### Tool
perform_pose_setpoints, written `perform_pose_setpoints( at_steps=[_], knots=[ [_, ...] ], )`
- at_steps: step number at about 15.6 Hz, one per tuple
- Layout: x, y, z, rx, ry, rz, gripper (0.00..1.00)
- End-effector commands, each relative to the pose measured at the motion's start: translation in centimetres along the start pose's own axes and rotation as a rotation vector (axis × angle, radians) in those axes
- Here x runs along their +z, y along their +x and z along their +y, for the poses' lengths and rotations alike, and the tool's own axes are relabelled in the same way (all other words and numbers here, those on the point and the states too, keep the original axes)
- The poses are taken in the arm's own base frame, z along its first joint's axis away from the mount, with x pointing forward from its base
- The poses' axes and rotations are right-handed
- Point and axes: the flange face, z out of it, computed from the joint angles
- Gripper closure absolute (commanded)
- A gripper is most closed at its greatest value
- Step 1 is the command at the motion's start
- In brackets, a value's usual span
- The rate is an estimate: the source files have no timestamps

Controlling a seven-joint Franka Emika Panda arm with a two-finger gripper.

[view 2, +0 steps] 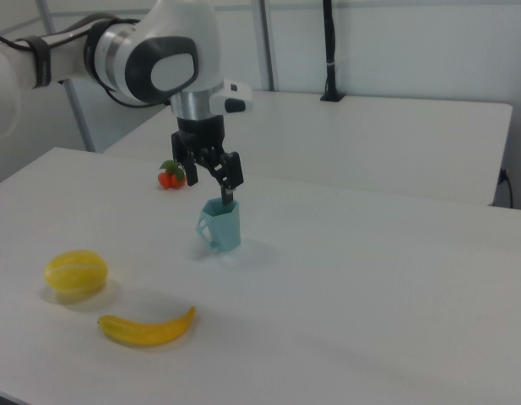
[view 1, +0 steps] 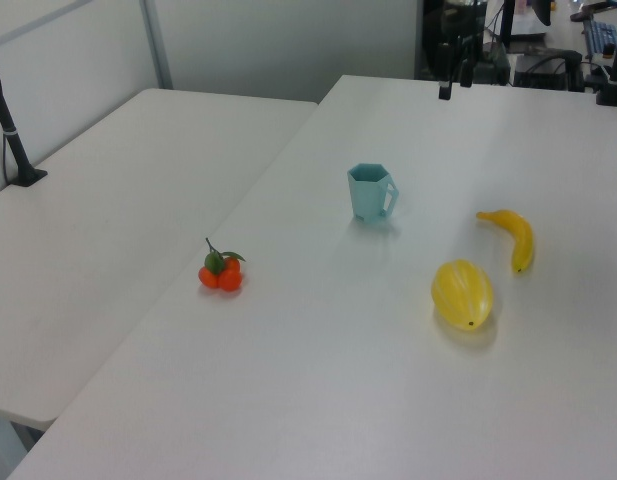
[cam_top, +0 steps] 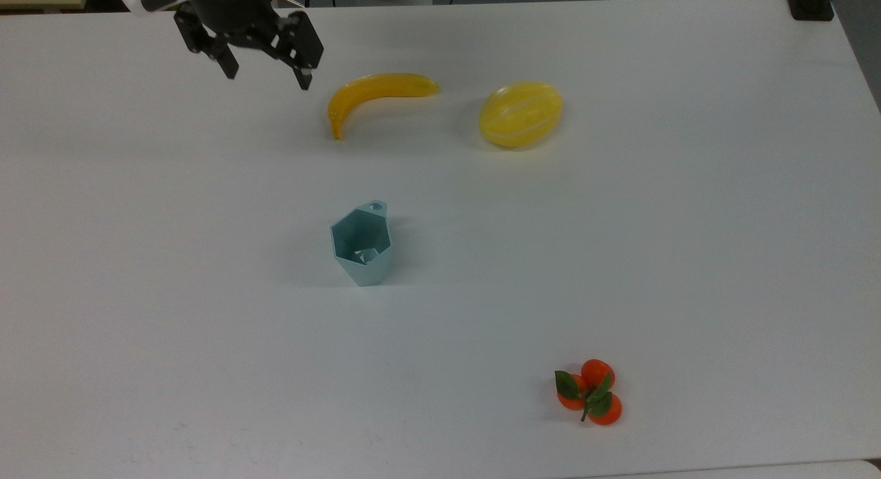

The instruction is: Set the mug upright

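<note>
Mug (cam_top: 361, 245) upright on the table (cam_top: 688, 259), mouth up — the tool (cam_top: 265, 69), spread and empty, well apart beyond the mug's handle side.

This looks like a robotics lab or research office. A wide white surface (cam_top: 619, 259) carries plastic toy fruit: a banana (cam_top: 375, 90), a yellow melon (cam_top: 521, 114) and a cluster of tomatoes (cam_top: 589, 391). A second white table (view 1: 108, 200) stands alongside, with a black clamped pole (view 1: 8, 130), plain partition walls, and cluttered desks behind.
</note>
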Motion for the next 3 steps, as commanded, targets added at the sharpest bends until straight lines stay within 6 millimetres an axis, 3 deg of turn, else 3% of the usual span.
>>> perform_pose_setpoints(
  at_steps=[1, 3],
  knots=[
    [-3.18, -0.94, 0.83, -0.002, 0.014, 0.018, 0.00],
    [-3.36, -1.06, 0.98, 0.002, 0.015, 0.017, 0.00]
  ],
)
